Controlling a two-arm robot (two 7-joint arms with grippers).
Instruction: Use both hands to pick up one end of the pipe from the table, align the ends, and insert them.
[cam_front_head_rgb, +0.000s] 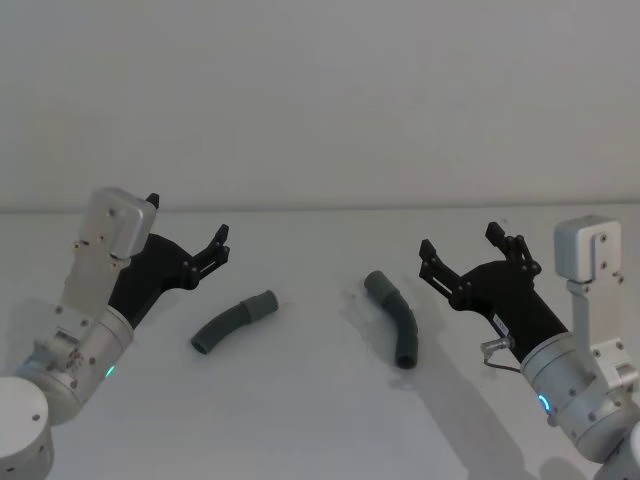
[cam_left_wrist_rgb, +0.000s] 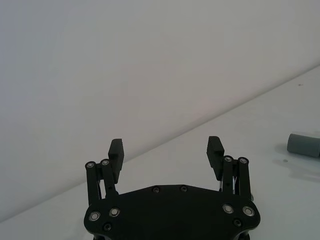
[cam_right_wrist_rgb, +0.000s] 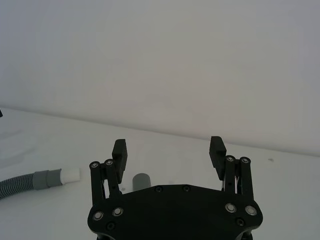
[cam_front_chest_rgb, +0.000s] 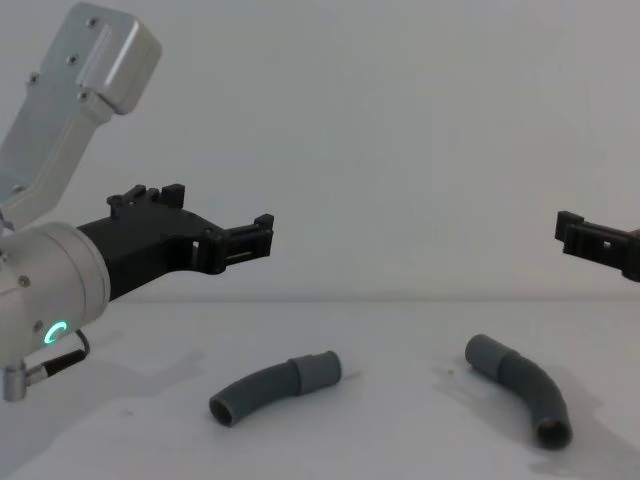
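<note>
Plain pale grey wall (cam_front_head_rgb: 320, 90) across the background, evenly lit

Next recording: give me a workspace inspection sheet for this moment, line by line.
Surface: white table, faintly smudged.
Job's things: two curved ribbed pipe pieces lying apart, left piece and right piece; neither held.
Clutter: nothing seen.
Grippers: left gripper and right gripper both open, raised above the table, outside the pieces.
Cables: thin wire loop at the right wrist.
Surroundings: plain white wall.
</note>
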